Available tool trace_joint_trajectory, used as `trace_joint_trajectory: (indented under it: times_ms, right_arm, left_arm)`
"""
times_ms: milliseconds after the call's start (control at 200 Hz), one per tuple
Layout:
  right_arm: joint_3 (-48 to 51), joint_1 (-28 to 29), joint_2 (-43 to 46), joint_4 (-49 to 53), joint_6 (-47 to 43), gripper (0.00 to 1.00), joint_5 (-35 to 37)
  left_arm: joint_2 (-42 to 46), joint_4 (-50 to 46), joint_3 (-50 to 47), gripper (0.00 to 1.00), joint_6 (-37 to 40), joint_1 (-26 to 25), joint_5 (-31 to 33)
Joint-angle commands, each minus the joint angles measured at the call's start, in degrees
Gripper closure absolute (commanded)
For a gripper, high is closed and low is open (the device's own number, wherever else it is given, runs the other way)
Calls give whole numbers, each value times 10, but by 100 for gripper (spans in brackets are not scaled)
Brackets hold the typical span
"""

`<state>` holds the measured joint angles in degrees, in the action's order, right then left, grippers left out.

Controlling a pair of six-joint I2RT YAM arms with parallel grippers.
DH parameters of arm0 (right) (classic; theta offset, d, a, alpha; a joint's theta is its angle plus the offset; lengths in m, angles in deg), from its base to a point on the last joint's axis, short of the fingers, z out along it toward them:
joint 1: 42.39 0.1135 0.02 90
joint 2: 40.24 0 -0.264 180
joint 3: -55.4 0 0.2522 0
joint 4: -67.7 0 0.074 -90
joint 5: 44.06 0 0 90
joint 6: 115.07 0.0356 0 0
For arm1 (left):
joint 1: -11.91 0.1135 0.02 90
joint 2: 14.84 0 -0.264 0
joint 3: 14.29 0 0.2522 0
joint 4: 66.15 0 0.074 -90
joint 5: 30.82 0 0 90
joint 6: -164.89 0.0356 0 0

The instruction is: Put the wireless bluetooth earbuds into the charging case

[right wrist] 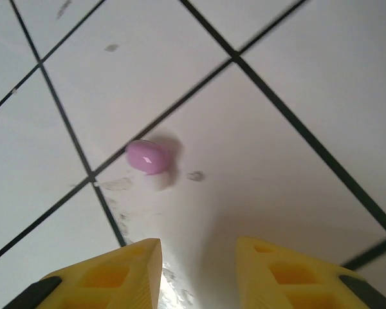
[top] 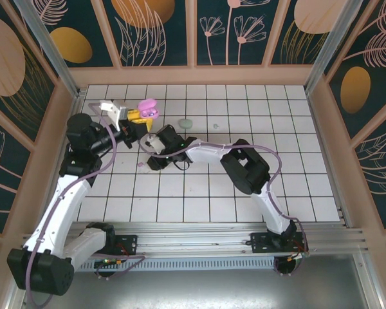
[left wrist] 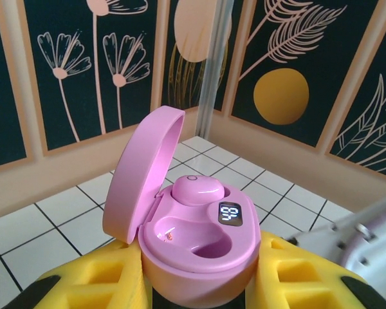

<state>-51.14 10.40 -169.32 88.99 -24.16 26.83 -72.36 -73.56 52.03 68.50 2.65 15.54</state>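
My left gripper (left wrist: 199, 273) is shut on the open pink charging case (left wrist: 199, 238), its yellow fingers (left wrist: 83, 277) pressing both sides. The lid stands up on the left. One pink earbud (left wrist: 197, 189) sits in the far slot; the near slot is bare and the small display is lit. From above, this gripper (top: 137, 116) holds the case (top: 147, 107) over the back left tiles. A second pink earbud (right wrist: 147, 156) lies loose on a tile. My right gripper (right wrist: 199, 248) hangs open just short of it, nothing between its fingers. The top view shows that earbud (top: 141, 165) beside the right gripper (top: 148, 153).
A shut mint case (top: 185, 122) lies on the tiles right of the pink case, with a tiny mint piece (top: 215, 125) further right. Wooden walls (top: 193, 75) ring the tiled floor. The two arms are close together at the left middle.
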Motion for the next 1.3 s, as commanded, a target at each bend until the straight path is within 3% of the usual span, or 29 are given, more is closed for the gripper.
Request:
trace_joint_trajectory:
  times_ms: [0,330,866,1296]
  right_arm:
    - [-26,24,21,13,-64,65,36]
    - [-102,39,-19,71,-110,63,61]
    - [-281,42,-131,210,-170,55,32]
    - [-322,42,-172,241,-184,54,35]
  left_arm:
    - [-28,8,47,93,18,6,13]
    - [-98,62,89,93,-7,15,1]
    - [-115,81,81,93,-15,18,-1]
    - [-120,85,80,93,-16,18,-4]
